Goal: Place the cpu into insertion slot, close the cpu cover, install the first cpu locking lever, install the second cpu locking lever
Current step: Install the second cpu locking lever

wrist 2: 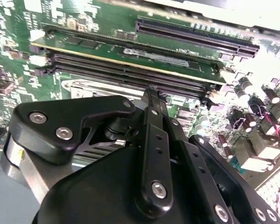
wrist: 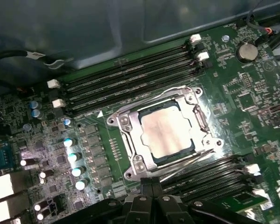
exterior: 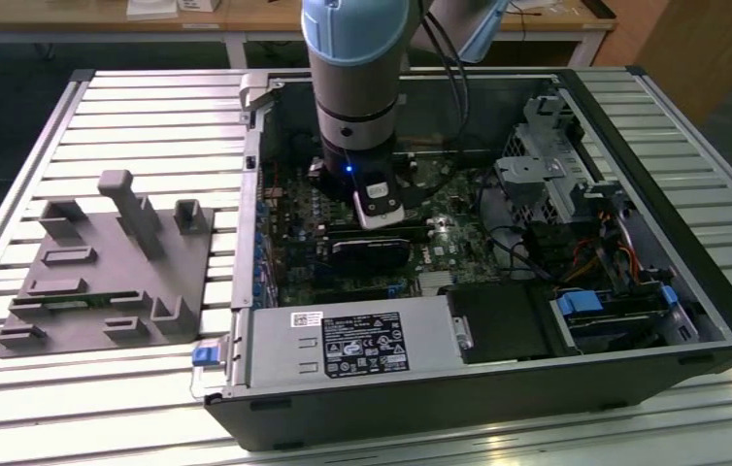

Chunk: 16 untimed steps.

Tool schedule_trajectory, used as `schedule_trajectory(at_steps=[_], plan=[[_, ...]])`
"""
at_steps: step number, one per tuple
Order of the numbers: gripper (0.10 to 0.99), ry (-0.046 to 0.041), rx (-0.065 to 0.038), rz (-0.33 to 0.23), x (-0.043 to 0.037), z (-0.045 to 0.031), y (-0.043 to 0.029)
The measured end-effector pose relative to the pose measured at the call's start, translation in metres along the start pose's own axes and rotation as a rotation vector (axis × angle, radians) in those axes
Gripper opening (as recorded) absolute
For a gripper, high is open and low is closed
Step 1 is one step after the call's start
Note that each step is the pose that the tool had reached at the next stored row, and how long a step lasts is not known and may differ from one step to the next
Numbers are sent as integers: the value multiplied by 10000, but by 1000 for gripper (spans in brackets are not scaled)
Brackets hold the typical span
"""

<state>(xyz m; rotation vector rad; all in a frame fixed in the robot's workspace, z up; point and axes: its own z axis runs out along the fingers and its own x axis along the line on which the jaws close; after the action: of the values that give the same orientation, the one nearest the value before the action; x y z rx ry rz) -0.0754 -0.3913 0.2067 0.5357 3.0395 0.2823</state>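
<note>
Nearest us in the first wrist view, the gripper (wrist: 151, 193) hangs just above the board, fingers drawn narrow together, holding nothing. Just past its tips we see the cpu (wrist: 165, 130) seated in the insertion slot (wrist: 194, 148), with the cpu cover (wrist: 130, 136) folded flat around it. Beyond lie long black memory slots (wrist: 130, 81). In the exterior view, the arm reaches down into the open computer case (exterior: 677, 291).

The cpu (wrist: 165, 133) top is pale silvery-grey; the cpu cover (wrist: 130, 140) silvery metal; the circuit board (wrist: 252, 93) green (long slots (wrist: 130, 81) black); the gripper (wrist 2: 151, 95) black.
</note>
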Motion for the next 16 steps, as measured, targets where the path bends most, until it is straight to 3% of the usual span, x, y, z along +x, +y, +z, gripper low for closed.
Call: schedule_trajectory(at_steps=[6,14,16], plan=[[106,92,-259,19,73,46,-35],[106,238,-679,53,100,89,-52],[106,256,-721,56,101,94,-54]])
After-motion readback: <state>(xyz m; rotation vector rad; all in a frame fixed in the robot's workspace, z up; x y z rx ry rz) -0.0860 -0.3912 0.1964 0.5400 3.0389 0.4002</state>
